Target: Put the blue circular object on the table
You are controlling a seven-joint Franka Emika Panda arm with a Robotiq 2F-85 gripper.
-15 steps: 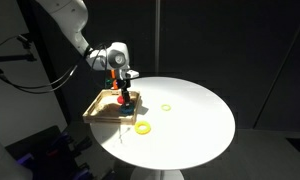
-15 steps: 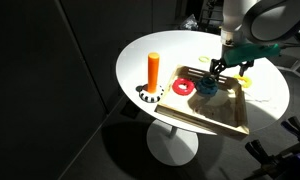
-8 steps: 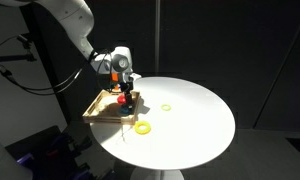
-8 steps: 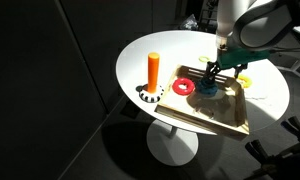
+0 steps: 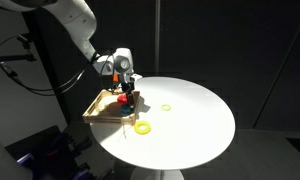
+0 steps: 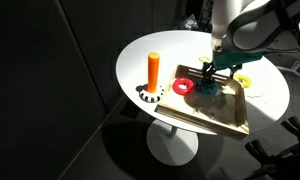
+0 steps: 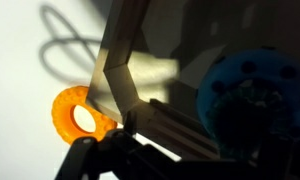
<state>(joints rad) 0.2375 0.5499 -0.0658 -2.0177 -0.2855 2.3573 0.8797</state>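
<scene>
The blue circular object lies flat in the wooden tray, beside the red round piece. My gripper hangs low just over the blue ring and its fingers look spread. In an exterior view my gripper is down at the tray, which stands on the white round table. In the wrist view the blue object fills the right side, partly behind a dark shape. My jaws show there only as dark forms along the bottom.
An orange cylinder stands upright on a base near the table's edge. Two yellow rings lie on the table beside the tray. One yellow ring shows past the tray's rim in the wrist view.
My gripper has come down closer to the tray and the blue ring. The ring, the red piece and the yellow rings have not moved.
</scene>
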